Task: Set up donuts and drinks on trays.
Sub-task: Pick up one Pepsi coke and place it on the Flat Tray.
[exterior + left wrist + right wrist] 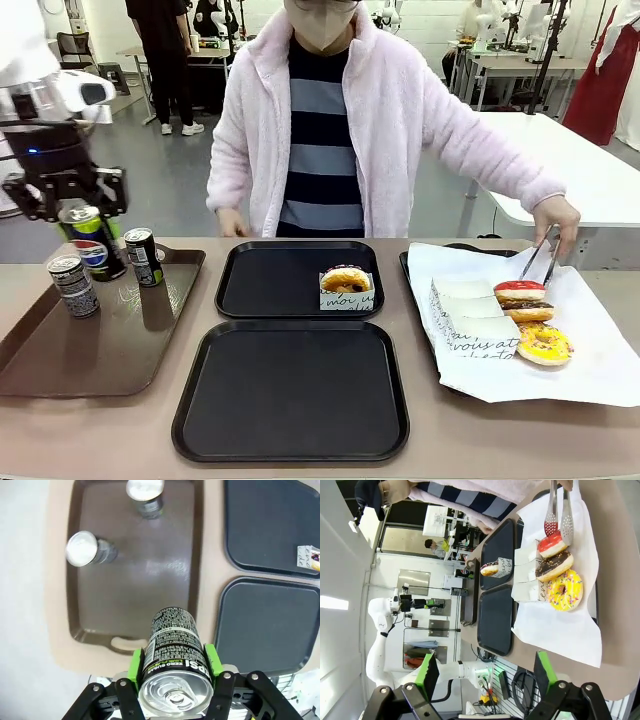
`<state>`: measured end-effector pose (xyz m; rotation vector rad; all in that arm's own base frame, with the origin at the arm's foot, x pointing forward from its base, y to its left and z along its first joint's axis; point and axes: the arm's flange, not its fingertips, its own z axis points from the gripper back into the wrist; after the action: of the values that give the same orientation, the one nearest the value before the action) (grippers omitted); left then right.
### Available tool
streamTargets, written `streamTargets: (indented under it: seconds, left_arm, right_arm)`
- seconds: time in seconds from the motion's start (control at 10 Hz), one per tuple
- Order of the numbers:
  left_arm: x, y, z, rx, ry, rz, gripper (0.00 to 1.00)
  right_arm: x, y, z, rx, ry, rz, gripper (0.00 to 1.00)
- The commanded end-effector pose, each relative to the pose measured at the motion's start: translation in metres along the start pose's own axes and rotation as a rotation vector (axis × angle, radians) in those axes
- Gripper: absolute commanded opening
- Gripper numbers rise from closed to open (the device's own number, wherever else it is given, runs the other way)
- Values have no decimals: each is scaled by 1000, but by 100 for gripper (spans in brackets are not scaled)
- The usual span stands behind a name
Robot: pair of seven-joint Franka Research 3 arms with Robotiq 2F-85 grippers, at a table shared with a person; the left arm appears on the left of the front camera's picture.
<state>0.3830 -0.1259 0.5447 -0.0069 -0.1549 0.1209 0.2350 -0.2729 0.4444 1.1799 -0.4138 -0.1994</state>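
Tan table (100, 430), front view: left gripper (88, 225), upper left of frame, clamps Pepsi can (92, 250); right gripper (486, 669), fingers spread wide.

The white paper (600, 370) covers the tray (404, 270) under it but for a dark rim, and runs off the right edge. The red donut (520, 291) hides little of the chocolate donut (530, 312). Print on the near grey can (73, 285) is too small to read. In the left wrist view the pads (135, 664) cover part of the Pepsi can (172, 640) label, and the right edge cuts the sleeved donut (307, 556). In the right wrist view the top edge cuts the tongs (551, 522).
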Motion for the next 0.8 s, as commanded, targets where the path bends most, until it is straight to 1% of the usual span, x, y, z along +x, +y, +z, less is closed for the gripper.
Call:
streamTargets:
  seconds: [0.0, 0.2, 0.4, 0.5, 0.6, 0.7]
  left_arm:
    - [32, -46, -12, -30, 7, -35, 58]
    - [65, -79, -29, -53, -1, -5, 58]
    - [89, -110, -47, -91, -64, -35, 58]
    - [96, -122, -58, -103, -80, -70, 58]
    - [95, -125, -64, -141, -41, -104, 58]
    - [82, -116, -61, -114, 8, -116, 58]
  right_arm:
    - [0, -1, 1, 16, -5, 17, 100]
    - [0, -1, 1, 16, -5, 17, 100]
    - [0, -1, 1, 16, -5, 17, 100]
    - [0, -1, 1, 16, -5, 17, 100]
    - [0, -1, 1, 16, -5, 17, 100]
    - [0, -1, 1, 16, -5, 17, 100]
